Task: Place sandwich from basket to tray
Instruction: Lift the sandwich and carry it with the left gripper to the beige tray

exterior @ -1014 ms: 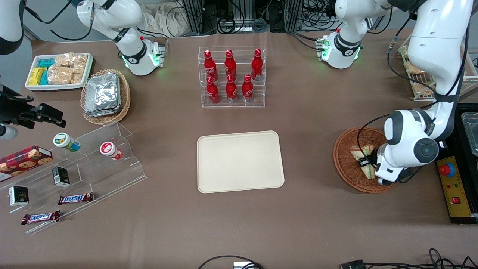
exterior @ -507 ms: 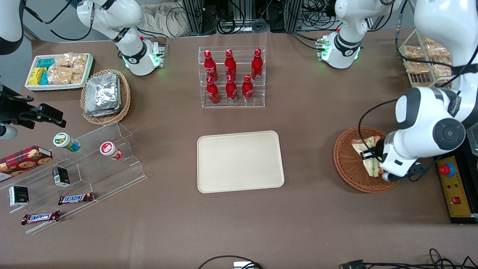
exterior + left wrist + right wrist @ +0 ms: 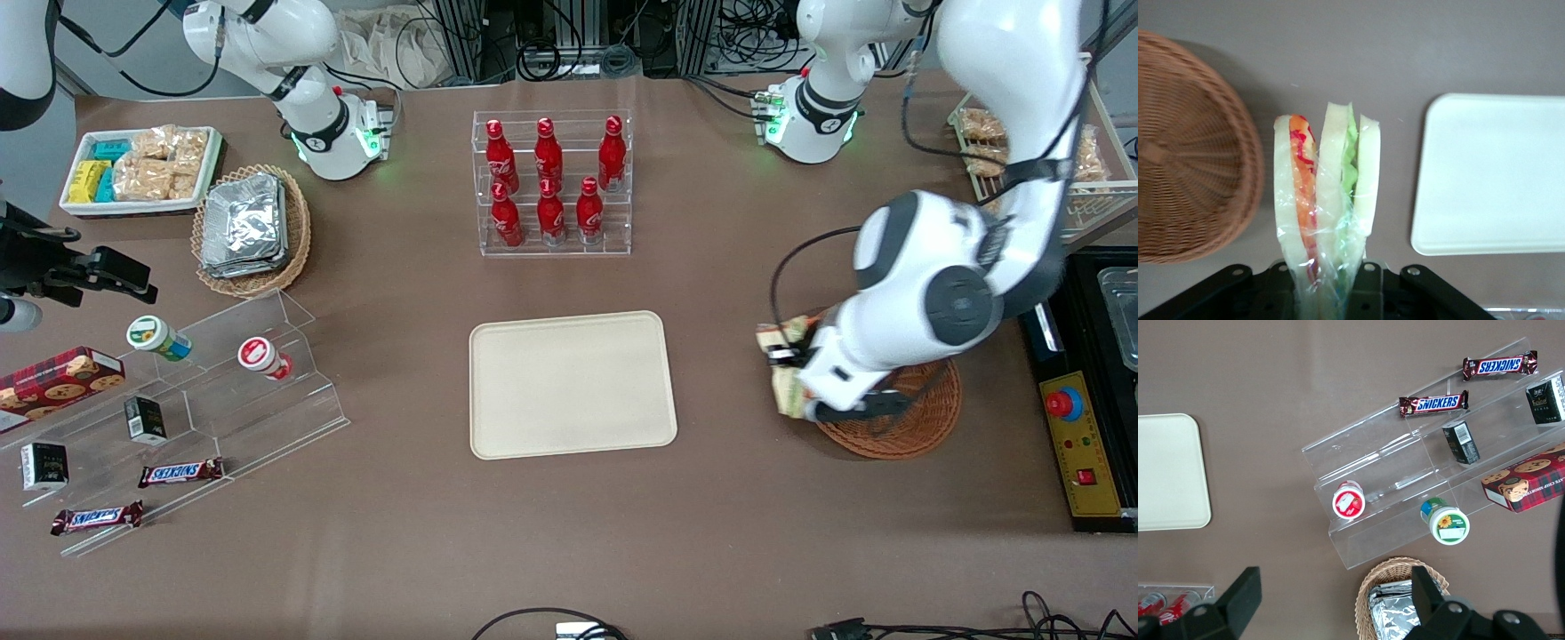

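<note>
Lifted out of the basket since the earlier frame, the sandwich now hangs above the table between basket and tray, clamped in the gripper, whose fingers press its wrapped end.

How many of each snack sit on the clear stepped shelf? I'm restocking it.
Snickers bars: 2
Round-lidded cups: 2
Small dark boxes: 2
Cookie box: 1
Total: 7
The gripper holds the sandwich between basket and tray.
</note>
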Robot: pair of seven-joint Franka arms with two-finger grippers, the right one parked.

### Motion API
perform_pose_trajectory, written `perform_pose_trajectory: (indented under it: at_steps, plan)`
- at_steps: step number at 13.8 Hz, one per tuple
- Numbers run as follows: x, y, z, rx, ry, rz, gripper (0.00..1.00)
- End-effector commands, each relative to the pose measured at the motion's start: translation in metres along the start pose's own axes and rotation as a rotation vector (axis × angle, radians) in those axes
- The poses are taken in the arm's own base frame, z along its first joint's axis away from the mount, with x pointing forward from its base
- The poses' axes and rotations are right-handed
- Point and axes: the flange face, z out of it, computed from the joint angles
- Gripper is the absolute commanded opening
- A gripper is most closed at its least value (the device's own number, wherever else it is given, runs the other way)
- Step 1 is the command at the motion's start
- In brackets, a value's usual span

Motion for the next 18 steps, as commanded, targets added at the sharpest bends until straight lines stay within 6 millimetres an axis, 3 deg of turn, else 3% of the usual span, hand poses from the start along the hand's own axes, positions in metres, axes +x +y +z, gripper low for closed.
perform_pose_trajectory:
  at_steps: [1, 7, 9, 12, 16, 18]
  plan:
    - [0.009, 0.046, 0.017, -0.019, -0.017, 0.055, 0.03]
    - [0.010, 0.111, 0.102, -0.038, -0.066, 0.015, 0.05]
    - [0.014, 0.116, 0.128, -0.049, -0.070, 0.015, 0.07]
    - [0.008, 0.140, 0.167, -0.033, -0.051, 0.063, 0.07]
    - [0.011, 0.143, 0.203, -0.017, -0.040, 0.085, 0.08]
    - [0.011, 0.144, 0.209, -0.019, -0.038, 0.088, 0.19]
